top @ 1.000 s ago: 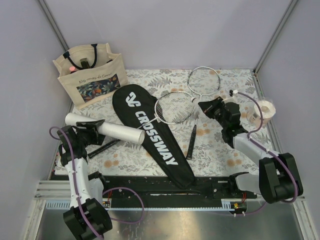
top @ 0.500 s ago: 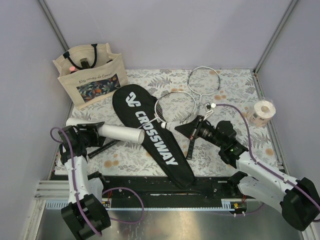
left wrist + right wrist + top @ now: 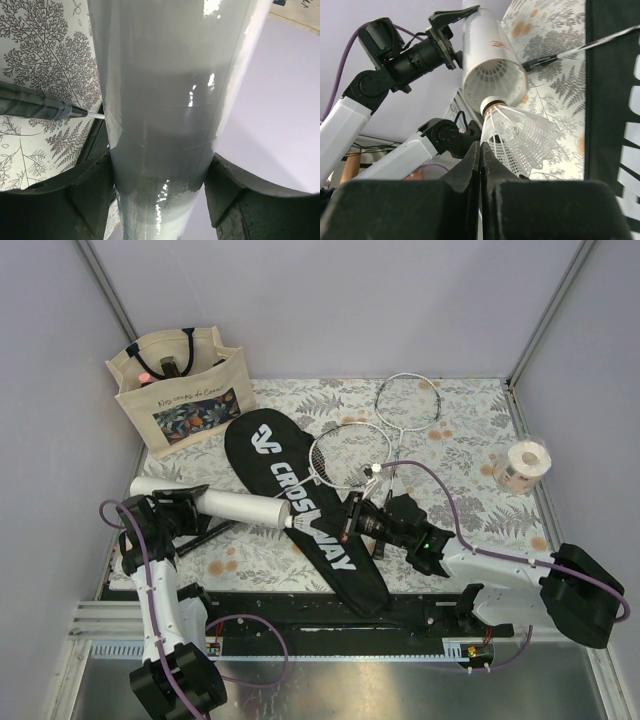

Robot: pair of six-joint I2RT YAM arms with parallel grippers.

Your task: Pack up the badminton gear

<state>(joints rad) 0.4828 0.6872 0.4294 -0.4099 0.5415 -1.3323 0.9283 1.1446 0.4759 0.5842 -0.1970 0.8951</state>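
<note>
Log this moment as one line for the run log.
left gripper: shut on tube | right gripper: shut on shuttlecock, cork at tube mouth | rackets, cover: not yet packed

The tube (image 3: 160, 125) runs off the top and bottom edges of the left wrist view, so both ends are unseen. At the tube's mouth the right gripper (image 3: 480, 150) hides the lower skirt of the shuttlecock (image 3: 520, 135). From above, part of the lettering on the cover (image 3: 262, 445) is hidden there too.

Walls (image 3: 330, 300): plain pale lilac panels, back and both sides | corner posts (image 3: 545, 310): slim grey metal, upper left and upper right | table cloth (image 3: 470, 430): pale, fern-and-flower print | bottom of frame: black base plate (image 3: 300, 615), dull metal sheet (image 3: 330, 690) | light: soft, even
</note>
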